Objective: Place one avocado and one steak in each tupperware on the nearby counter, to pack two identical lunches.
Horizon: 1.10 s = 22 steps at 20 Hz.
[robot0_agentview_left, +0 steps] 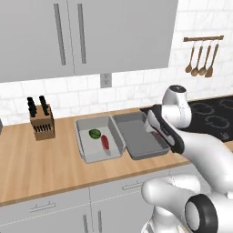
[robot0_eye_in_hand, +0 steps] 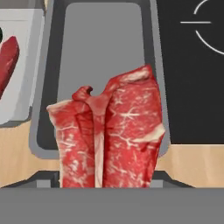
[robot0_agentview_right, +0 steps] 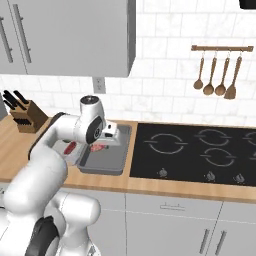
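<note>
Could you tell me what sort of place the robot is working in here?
A home-style kitchen, rendered: a black stovetop set into a wooden counter, a knife block, and wooden spoons hanging on the tiled wall.

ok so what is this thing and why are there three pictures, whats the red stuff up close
It is a white robot arm in a simulated kitchen. Two pictures come from cameras on its base, left and right; the third looks along its hand. On the wooden counter sit two grey tupperware bins. The left tupperware holds an avocado and a steak. The red stuff up close is a second steak, held in the fingers over the right tupperware. A knife block stands to the left; the stovetop is on the right.
</note>
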### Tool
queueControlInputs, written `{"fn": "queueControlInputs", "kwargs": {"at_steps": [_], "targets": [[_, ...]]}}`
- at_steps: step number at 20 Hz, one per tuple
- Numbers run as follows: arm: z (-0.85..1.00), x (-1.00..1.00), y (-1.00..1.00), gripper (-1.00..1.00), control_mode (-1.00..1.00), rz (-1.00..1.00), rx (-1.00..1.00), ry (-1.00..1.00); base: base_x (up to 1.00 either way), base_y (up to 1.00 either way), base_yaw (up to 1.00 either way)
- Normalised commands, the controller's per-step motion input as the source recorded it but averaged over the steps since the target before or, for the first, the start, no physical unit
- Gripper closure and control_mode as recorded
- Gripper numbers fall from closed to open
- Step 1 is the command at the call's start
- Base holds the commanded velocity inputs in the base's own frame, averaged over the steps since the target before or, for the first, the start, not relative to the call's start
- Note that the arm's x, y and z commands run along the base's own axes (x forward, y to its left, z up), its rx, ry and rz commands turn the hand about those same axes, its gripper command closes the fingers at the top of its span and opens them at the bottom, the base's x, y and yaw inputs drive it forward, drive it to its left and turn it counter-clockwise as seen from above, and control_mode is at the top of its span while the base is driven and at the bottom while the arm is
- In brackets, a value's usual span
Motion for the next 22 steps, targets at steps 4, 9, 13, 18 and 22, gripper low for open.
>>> {"fn": "queueControlInputs", "kwargs": {"at_steps": [4, 9, 13, 18, 22], "targets": [[-0.58, 1.0, -0.22, 1.0, -1.0, 0.04, 0.0, 0.0, 0.0, 0.0, 0.0], [-0.58, 0.82, -0.09, 1.0, -1.0, 0.04, 0.0, -0.01, 0.0, 0.0, 0.0], [-0.25, 0.08, 0.02, 1.0, -1.0, 0.01, 0.0, -0.01, 0.0, 0.0, 0.0], [-0.18, 0.03, 0.3, -1.0, -1.0, 0.0, -0.02, 0.01, 0.0, 0.0, 0.0], [-0.12, 0.16, 0.08, -1.0, -1.0, 0.0, 0.0, 0.0, 0.0, 0.0, 0.0]]}}
